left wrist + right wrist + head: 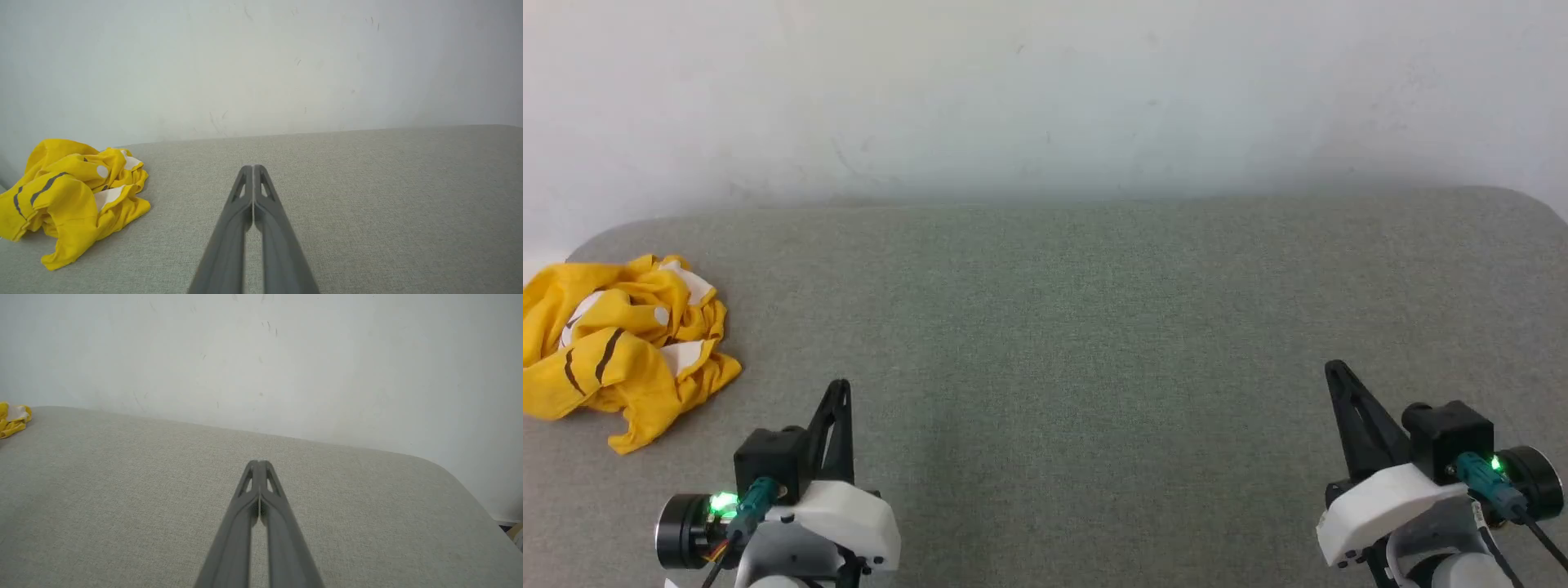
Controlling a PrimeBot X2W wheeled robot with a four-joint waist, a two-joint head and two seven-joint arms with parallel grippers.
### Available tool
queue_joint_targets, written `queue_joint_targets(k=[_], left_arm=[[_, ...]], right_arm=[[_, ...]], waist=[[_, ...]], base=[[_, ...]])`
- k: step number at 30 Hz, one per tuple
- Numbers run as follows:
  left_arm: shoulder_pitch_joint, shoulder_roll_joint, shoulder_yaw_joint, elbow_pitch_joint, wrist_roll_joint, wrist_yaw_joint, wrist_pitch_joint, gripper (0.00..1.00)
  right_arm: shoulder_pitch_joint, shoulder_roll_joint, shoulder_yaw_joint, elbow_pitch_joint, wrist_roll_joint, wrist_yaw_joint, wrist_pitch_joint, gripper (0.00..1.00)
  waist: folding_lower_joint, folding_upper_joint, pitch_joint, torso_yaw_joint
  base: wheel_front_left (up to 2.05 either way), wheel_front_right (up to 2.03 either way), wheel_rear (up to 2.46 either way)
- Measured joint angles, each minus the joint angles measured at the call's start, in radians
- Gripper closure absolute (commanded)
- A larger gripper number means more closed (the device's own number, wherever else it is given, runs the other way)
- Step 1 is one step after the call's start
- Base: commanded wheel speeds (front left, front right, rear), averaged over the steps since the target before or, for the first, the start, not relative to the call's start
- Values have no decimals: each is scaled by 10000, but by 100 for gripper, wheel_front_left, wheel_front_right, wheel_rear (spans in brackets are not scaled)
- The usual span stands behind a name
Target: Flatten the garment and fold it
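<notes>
The garment [621, 347] is a bright yellow T-shirt with white patches and short black stripes, lying crumpled in a heap at the far left of the grey fabric surface [1062, 327]. In the left wrist view the garment [69, 196] sits to the left of my fingers. My left gripper [840, 385] hovers low at the lower left, to the right of the heap and apart from it, shut and holding nothing. My right gripper [1333, 367] stands at the lower right, far from the shirt, also shut and holding nothing. A small yellow corner of the garment [12, 418] peeks in at the right wrist view's left edge.
A pale wall [1045, 98] rises right behind the grey surface. The surface's rounded far corners show at the back left and back right [1527, 200], and its right edge drops off in the right wrist view [482, 498].
</notes>
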Motion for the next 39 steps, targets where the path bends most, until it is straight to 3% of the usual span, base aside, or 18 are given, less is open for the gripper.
queue_joint_targets(k=[39], left_arm=[[0,0,0,0,0,0,0,100]], right_arm=[[0,0,0,0,0,0,0,100]], waist=[[0,0,0,0]], base=[[0,0,0]])
